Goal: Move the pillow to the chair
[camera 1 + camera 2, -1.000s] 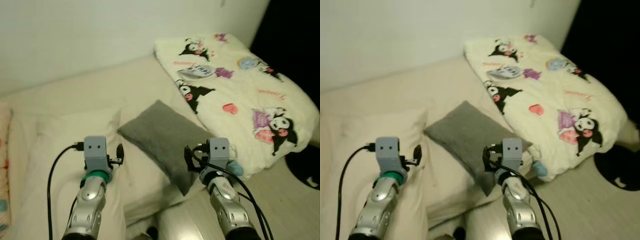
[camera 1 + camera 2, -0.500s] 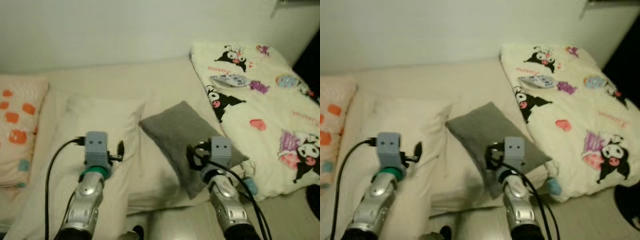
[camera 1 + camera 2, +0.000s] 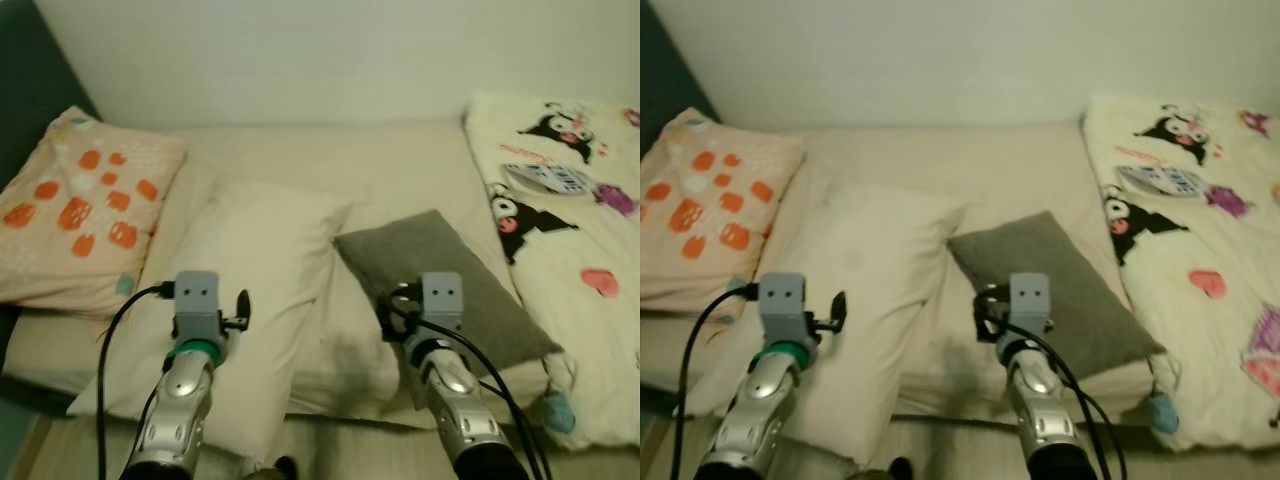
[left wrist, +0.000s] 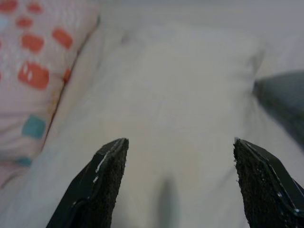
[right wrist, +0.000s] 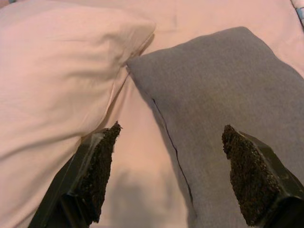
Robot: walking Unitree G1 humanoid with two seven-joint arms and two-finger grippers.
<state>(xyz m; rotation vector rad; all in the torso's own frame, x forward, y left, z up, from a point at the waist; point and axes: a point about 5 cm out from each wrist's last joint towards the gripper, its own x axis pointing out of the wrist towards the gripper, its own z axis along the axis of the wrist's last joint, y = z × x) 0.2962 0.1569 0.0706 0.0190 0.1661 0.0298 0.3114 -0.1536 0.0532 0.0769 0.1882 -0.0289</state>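
pillow: which of several is meant is unclear; three on the bed. Grey pillow [image 3: 440, 285] lies flat mid-bed, between white pillow [image 3: 235, 300] and cartoon-print blanket [image 3: 570, 250]. Orange-spotted pillow [image 3: 85, 210] at far left edge.
location: grey pillow directly ahead of right gripper [image 5: 171, 178], touching white pillow at its far-left corner, right edge just beside the blanket.
long axis: grey pillow runs diagonally, far-left corner toward the wall, near-right corner toward the bed's front edge. White pillow's long axis runs roughly from wall to front edge, slightly slanted.
left gripper: [image 4: 175, 185] fingers spread wide, nothing between them, hovering over the white pillow.
right gripper: fingers spread wide, empty, poised above the seam where grey pillow meets the bed sheet [image 5: 142, 156]; left finger over sheet, right finger over grey fabric.
progress: early, judged. No pillow grasped, none lifted, all lying on the bed. Chair nowhere among these pictures.
left to do: close on a pillow, lift, turn away from the bed, find the chair, set down.
next move, judged: grey pillow the likelier target given right gripper alignment; needs lowering onto an edge or corner and pinching soft fabric.
risk: soft filling may sag or slip from a two-finger pinch; edge grab could drag the sheet along.
surroundings: plain pale wall [image 3: 300, 50] behind the bed.
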